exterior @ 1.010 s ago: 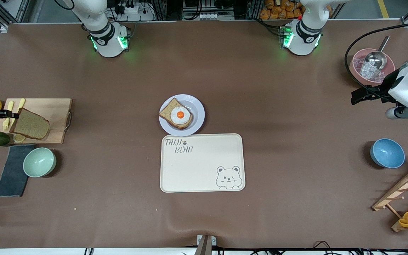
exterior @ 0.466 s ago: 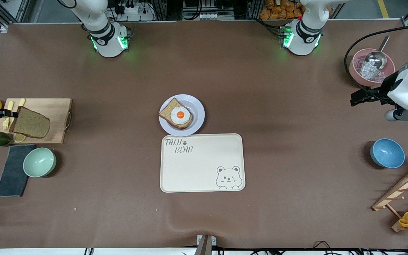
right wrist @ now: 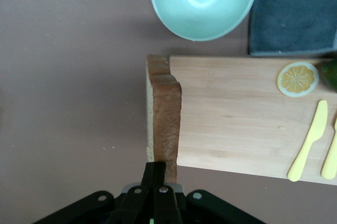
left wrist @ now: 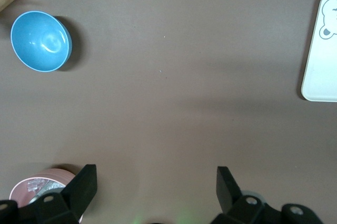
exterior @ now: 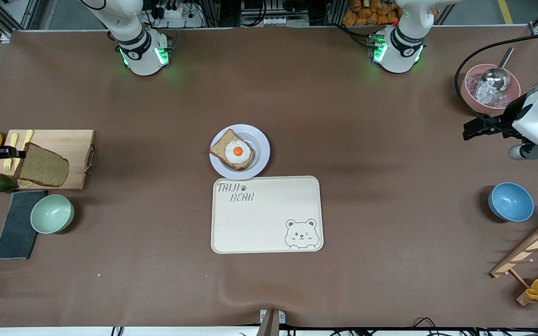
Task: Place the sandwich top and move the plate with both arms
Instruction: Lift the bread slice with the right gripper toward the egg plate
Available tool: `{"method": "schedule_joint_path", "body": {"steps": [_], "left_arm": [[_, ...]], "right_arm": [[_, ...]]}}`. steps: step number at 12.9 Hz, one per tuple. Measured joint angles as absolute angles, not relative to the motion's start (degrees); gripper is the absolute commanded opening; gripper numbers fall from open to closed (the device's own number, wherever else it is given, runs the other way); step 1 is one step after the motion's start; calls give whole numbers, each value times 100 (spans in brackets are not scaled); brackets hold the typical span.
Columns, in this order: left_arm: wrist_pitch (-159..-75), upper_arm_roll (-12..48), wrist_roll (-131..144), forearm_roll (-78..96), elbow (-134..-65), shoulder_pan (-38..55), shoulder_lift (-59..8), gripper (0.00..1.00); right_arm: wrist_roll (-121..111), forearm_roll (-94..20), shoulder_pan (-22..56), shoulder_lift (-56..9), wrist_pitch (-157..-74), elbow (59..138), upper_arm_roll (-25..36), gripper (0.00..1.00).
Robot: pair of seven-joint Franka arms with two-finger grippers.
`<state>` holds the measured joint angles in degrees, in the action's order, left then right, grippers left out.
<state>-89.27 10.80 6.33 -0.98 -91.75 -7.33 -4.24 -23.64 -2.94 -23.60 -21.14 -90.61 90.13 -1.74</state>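
One sandwich top (exterior: 44, 164) hangs clamped in the right gripper (exterior: 17, 152) jaws.

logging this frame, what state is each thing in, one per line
right tool: shut on the sandwich top, over the cutting board
sandwich top: lifted, held by one edge
left tool: open, empty, waiting near the pink bowl
plate: on the table, carrying the egg-topped slice
egg-topped slice: uncovered
tray: bare
green bowl: upright, empty
blue bowl: upright, empty
pink bowl: holds a metal scoop
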Motion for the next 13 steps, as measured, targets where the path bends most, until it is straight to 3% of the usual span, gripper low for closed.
{"method": "schedule_joint_path", "body": {"steps": [13], "left_arm": [[-8926,1079,633,-98,-9175,-739,-424,100]], "right_arm": [[-2051,-1009,-500,-2104,-9305,8960,-191,0]]}}
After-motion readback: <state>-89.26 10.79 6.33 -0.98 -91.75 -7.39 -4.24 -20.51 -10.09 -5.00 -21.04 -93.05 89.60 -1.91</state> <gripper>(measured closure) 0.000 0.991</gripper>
